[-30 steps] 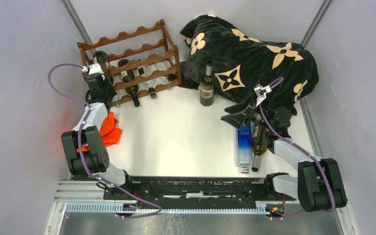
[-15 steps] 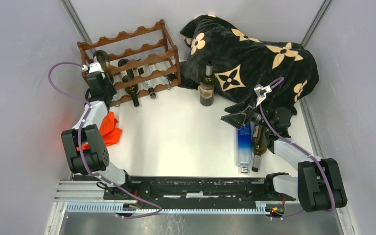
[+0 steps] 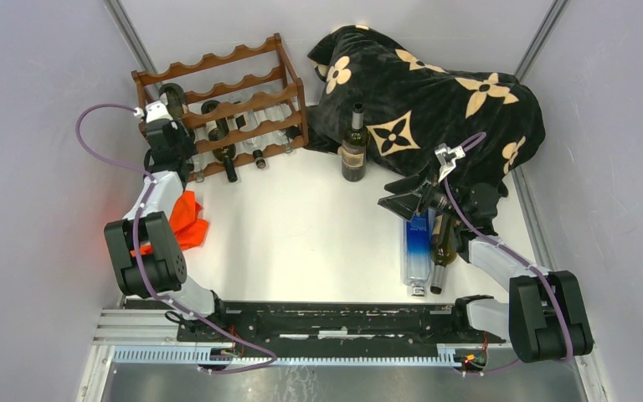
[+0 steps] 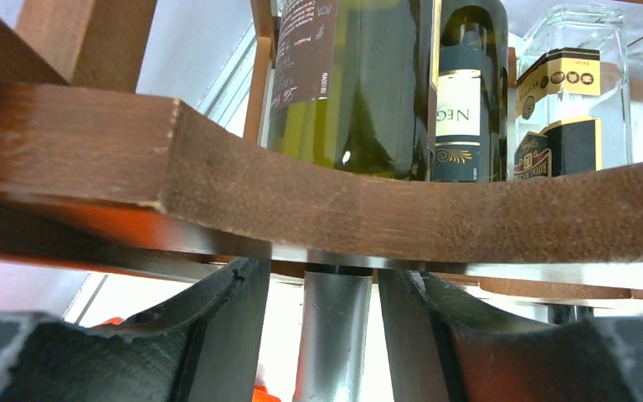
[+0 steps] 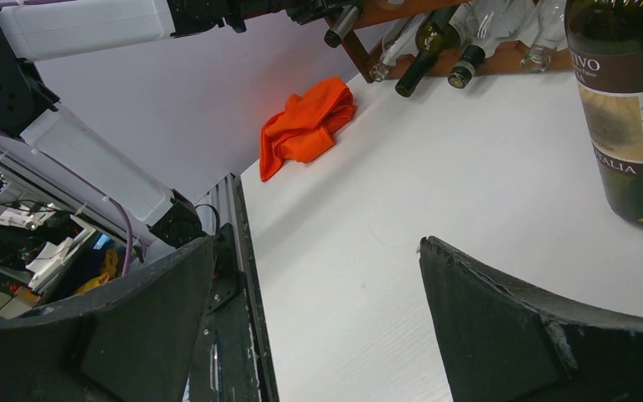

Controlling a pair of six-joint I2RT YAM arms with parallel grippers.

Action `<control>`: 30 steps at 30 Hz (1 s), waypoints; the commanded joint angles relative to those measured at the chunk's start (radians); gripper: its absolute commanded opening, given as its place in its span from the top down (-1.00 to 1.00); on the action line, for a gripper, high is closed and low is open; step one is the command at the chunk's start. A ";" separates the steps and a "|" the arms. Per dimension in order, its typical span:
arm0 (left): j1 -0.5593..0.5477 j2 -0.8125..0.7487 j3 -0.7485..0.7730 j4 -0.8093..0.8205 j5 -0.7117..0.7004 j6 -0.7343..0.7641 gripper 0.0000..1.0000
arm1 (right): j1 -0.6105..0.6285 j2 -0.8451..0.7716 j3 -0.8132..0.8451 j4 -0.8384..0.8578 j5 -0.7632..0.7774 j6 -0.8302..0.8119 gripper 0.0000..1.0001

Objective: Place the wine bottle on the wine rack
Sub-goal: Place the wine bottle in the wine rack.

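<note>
1. Since the earlier frame, the left gripper [image 3: 157, 112] has been carried slightly farther toward the wine rack [image 3: 243, 84], and the wine bottle [image 3: 172, 95] has been moved with it, deeper into the rack.
2. The wine bottle [image 4: 352, 92] is seen lying in the rack's leftmost cradle, its body over a scalloped rail [image 4: 385, 209] and its foil-covered neck pointing out toward the arms.
3. In the left wrist view, the left gripper [image 4: 326, 318] is set around that neck with its jaws parted; a bright gap is visible on one side of the neck.
4. Beside the wine bottle, a second dark bottle [image 4: 467, 92] and a clear square bottle [image 4: 573, 92] are held on the same tier.
5. The right gripper [image 3: 402, 194] is held wide apart and empty above the table [image 3: 301, 226], near an upright dark bottle [image 3: 354, 146].
6. Two bottles [image 3: 427, 247] are laid side by side on the table just beside the right arm, and an orange cloth [image 3: 186, 222] is left by the left arm.
</note>
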 commanded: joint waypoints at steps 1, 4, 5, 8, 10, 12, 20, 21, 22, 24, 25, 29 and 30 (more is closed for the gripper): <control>0.010 -0.027 0.031 0.066 -0.055 -0.021 -0.14 | -0.004 -0.008 0.022 0.076 -0.011 -0.002 -0.96; 0.010 -0.046 0.030 0.038 -0.058 -0.028 -0.14 | -0.004 -0.009 0.021 0.076 -0.011 -0.001 -0.96; 0.009 -0.053 0.030 0.027 -0.061 -0.029 -0.14 | -0.004 -0.011 0.021 0.076 -0.011 -0.001 -0.96; 0.010 -0.072 0.027 -0.011 -0.066 -0.030 -0.15 | -0.004 -0.012 0.021 0.078 -0.011 0.002 -0.96; 0.011 -0.089 0.017 -0.026 -0.072 -0.027 -0.16 | -0.004 -0.014 0.021 0.079 -0.011 0.001 -0.96; 0.009 -0.103 0.009 -0.042 -0.072 -0.028 -0.16 | -0.004 -0.016 0.021 0.079 -0.011 0.001 -0.96; 0.009 -0.180 -0.044 -0.109 -0.040 -0.044 -0.15 | -0.004 -0.031 0.021 0.085 -0.014 -0.002 -0.96; 0.009 -0.196 -0.052 -0.118 -0.028 -0.046 -0.15 | -0.004 -0.035 0.020 0.084 -0.014 -0.005 -0.96; 0.009 -0.215 -0.061 -0.128 -0.014 -0.049 -0.15 | -0.004 -0.040 0.019 0.084 -0.014 -0.009 -0.96; 0.009 -0.264 -0.078 -0.145 0.015 -0.059 -0.15 | -0.004 -0.046 0.017 0.084 -0.011 -0.016 -0.96; 0.009 -0.290 -0.087 -0.154 0.036 -0.066 -0.15 | -0.004 -0.047 0.018 0.082 -0.012 -0.018 -0.96; 0.010 -0.399 -0.112 -0.207 0.113 -0.099 -0.17 | -0.006 -0.055 0.019 0.065 -0.014 -0.055 -0.96; 0.009 -0.431 -0.116 -0.220 0.133 -0.111 -0.17 | -0.005 -0.059 0.019 0.063 -0.015 -0.067 -0.96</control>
